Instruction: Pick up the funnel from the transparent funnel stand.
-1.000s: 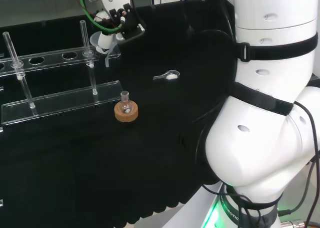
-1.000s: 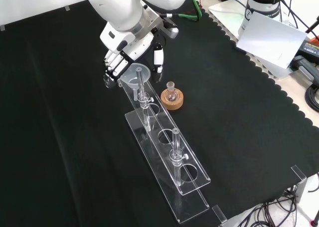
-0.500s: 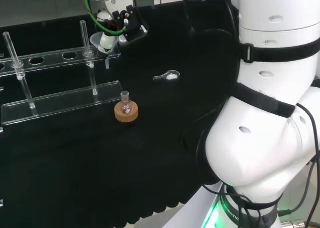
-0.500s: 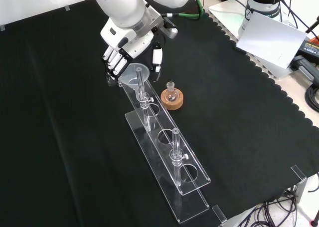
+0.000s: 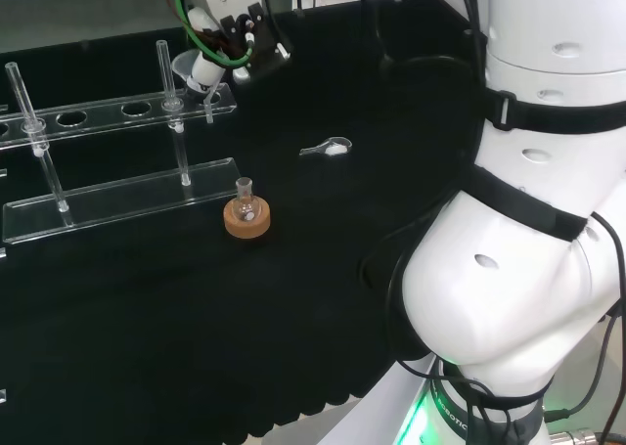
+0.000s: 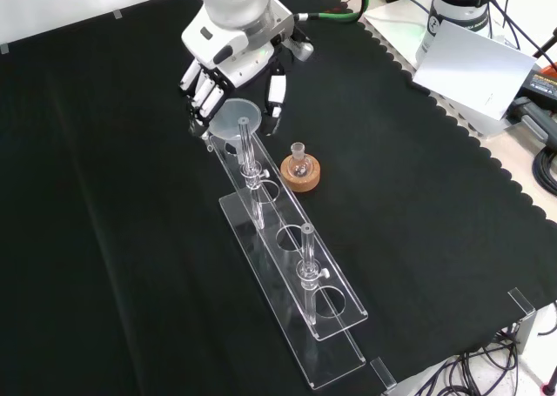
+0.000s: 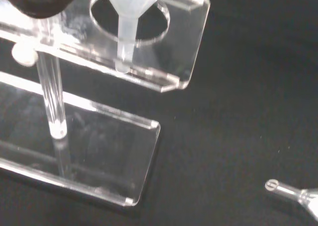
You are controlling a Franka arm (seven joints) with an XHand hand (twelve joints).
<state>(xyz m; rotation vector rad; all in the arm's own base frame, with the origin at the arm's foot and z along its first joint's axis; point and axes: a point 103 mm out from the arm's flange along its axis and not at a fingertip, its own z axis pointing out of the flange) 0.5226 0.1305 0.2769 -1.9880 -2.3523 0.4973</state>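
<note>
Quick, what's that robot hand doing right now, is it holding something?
Hand: closed on the funnel, fingers and thumb either side of its rim.

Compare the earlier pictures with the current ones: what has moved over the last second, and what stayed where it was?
The hand, curled round the funnel, has risen, lifting the funnel up out of its hole at the end of the stand; its stem tip is almost clear of the hole. The stand, the flask on its cork ring, and the small clear piece beyond stayed put.
</note>
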